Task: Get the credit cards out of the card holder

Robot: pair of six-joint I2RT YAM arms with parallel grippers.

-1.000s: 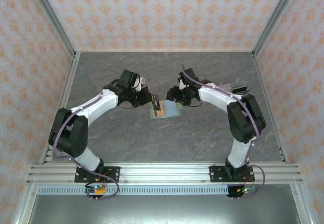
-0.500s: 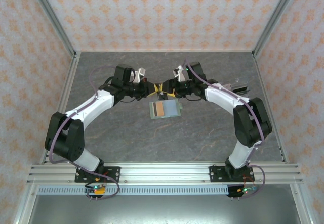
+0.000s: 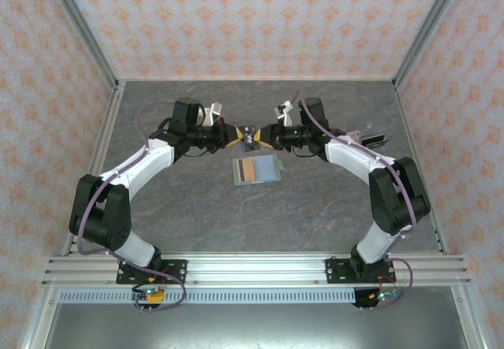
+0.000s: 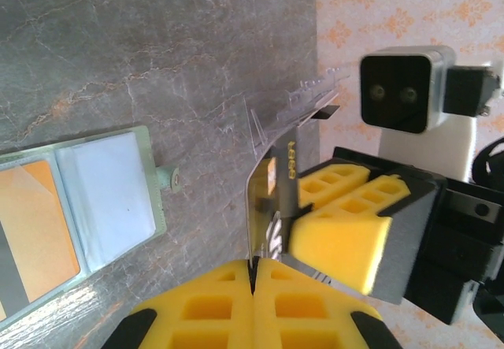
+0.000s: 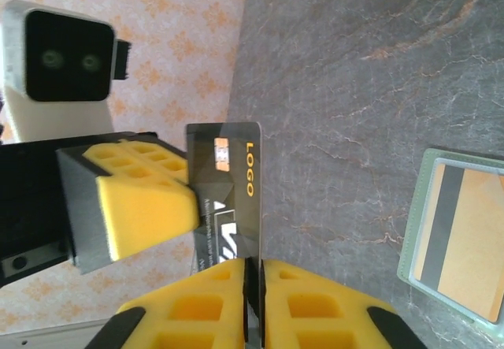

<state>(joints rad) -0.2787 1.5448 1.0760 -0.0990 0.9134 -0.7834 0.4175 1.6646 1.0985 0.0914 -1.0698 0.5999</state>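
The card holder (image 3: 257,169) lies open and flat on the grey table, with an orange-yellow credit card (image 3: 249,170) with a dark stripe in its left pocket and a pale pocket (image 4: 106,191) beside it. Just behind it, above the table, a dark credit card (image 3: 250,136) marked "LOGO" (image 5: 232,183) is held nearly flat between both arms. My left gripper (image 3: 239,136) is shut on one end of it (image 4: 253,269). My right gripper (image 3: 262,136) is closing on the opposite end (image 5: 253,274). The yellow pads (image 4: 346,223) of the two grippers nearly touch around the card.
A small clear plastic piece with a dark part (image 3: 370,138) lies at the right, beside the right arm. Patterned walls and metal posts close in the table at the back and sides. Open tabletop lies in front of the card holder.
Both grippers have moved back from the card holder and met behind it. The left one carried the dark card up, and the right gripper is closing on its free end.
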